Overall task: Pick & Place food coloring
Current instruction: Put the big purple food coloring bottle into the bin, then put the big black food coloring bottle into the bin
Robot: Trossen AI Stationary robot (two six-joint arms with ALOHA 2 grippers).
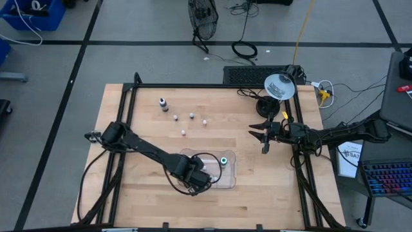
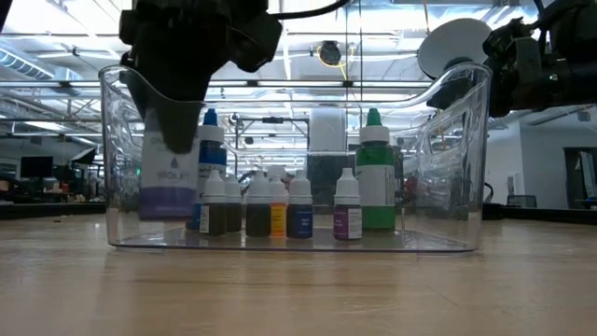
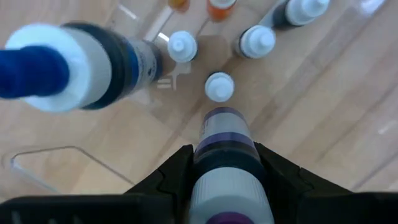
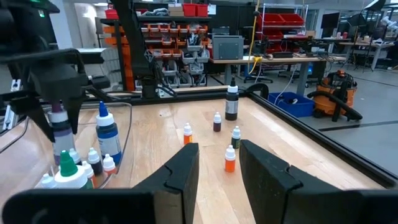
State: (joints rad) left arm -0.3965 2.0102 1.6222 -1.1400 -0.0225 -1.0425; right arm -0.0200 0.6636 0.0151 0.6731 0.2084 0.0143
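Left wrist view: purple food coloring bottle (image 3: 227, 146) sitting clamped in left gripper (image 3: 217, 171) inside clear tray (image 1: 228, 180), beside blue-capped bottle (image 3: 81, 65) and small dropper bottles (image 2: 300, 207). Green bottle (image 2: 376, 177) standing in tray too. Loose small bottles (image 1: 192, 116) and dark bottle (image 1: 163, 104) resting on bench (image 1: 148, 187). Right gripper (image 1: 264, 135) hovering well apart, fingers parted, holding nothing.

Clear plastic tray (image 1: 228, 182) on wooden table (image 1: 148, 187); round lamp (image 1: 280, 86) at far edge.
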